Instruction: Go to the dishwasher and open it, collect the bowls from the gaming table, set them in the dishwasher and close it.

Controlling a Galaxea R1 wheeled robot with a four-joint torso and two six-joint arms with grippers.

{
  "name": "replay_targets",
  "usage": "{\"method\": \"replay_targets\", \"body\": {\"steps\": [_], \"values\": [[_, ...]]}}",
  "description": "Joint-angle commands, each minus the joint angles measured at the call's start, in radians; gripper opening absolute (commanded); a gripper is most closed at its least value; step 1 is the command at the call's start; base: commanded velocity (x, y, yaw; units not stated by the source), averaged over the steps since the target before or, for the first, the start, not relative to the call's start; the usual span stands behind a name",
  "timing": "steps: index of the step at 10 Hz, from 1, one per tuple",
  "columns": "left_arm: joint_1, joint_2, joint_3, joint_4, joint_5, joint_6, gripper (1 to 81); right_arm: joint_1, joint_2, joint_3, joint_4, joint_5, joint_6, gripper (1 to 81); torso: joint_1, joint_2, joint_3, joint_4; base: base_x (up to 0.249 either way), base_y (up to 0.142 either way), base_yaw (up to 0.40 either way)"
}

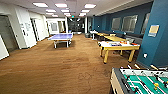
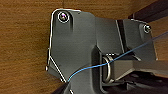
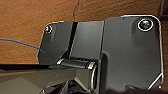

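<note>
Nearest me, low on my right, sits the foosball table (image 1: pixel 140 81) with its green field, which I pass by; both wrist cameras look down past the robot's own plates at brown wood-grain floor, so I cannot tell whether either hand is open or holding anything. Farther ahead and to the right, by the blue wall (image 1: pixel 160 37), stands the gaming table (image 1: pixel 117 47), yellow-legged and white-topped, its long axis across my view. My right arm's side is nearer it, I judge; small things lie on top, too blurred to name.
</note>
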Motion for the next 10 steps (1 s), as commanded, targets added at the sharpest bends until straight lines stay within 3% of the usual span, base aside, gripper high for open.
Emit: {"method": "replay_targets", "body": {"steps": [1,10], "values": [[-0.036,-0.012,0.001,-0.004,0.053,0.000,81.1,0.047,0.001,0.007,-0.010,-0.037,-0.002,81.1,0.000,0.000,0.000,0.000,0.147,0.000,0.000],[-0.035,-0.012,0.002,-0.004,0.053,0.000,81.1,0.047,0.004,0.007,-0.015,-0.037,-0.004,81.1,-0.001,0.000,0.000,0.000,0.146,0.000,0.000]]}}
